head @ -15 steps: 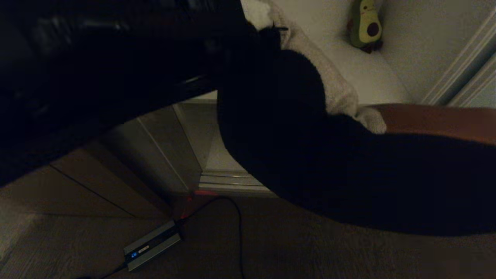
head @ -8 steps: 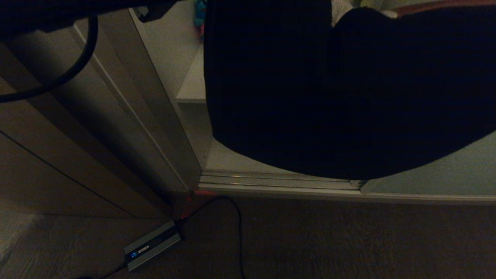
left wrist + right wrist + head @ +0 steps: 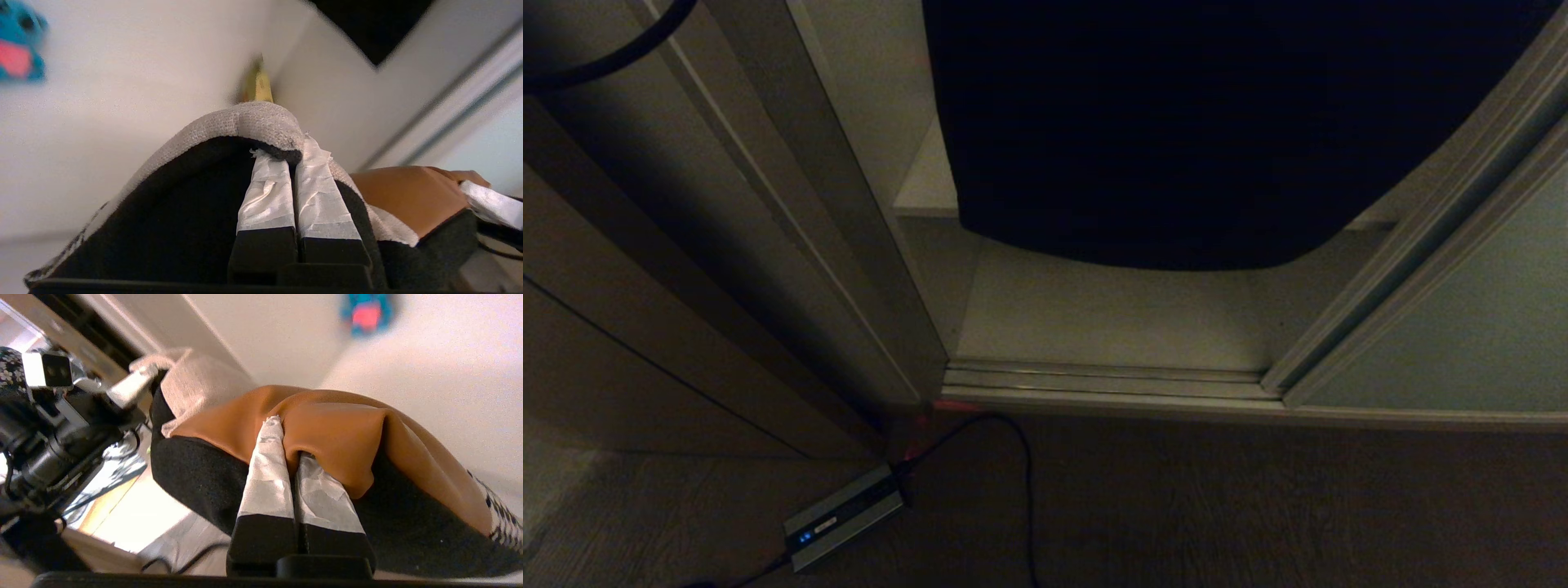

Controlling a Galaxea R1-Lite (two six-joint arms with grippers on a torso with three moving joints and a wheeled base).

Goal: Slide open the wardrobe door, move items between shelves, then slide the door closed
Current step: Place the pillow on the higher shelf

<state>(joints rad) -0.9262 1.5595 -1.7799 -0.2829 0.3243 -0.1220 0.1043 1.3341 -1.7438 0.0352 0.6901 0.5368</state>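
Left claw (image 3: 292,153): clamped on the beige corner of the cushion (image 3: 163,196), as seen in the left wrist view.
Right claw (image 3: 288,447): clamped on the cushion's rust-brown corner, as seen in the right wrist view.
Cushion: its dark underside is seen filling the upper centre of the head view, above a shelf (image 3: 1111,310).
Door (image 3: 1462,327): seen at the right edge of the head view, slid open.
Koala (image 3: 18,45): blurred, upper left of the left wrist view.
Floor (image 3: 1217,506): a small box (image 3: 843,516) with a cable is seen at lower left.
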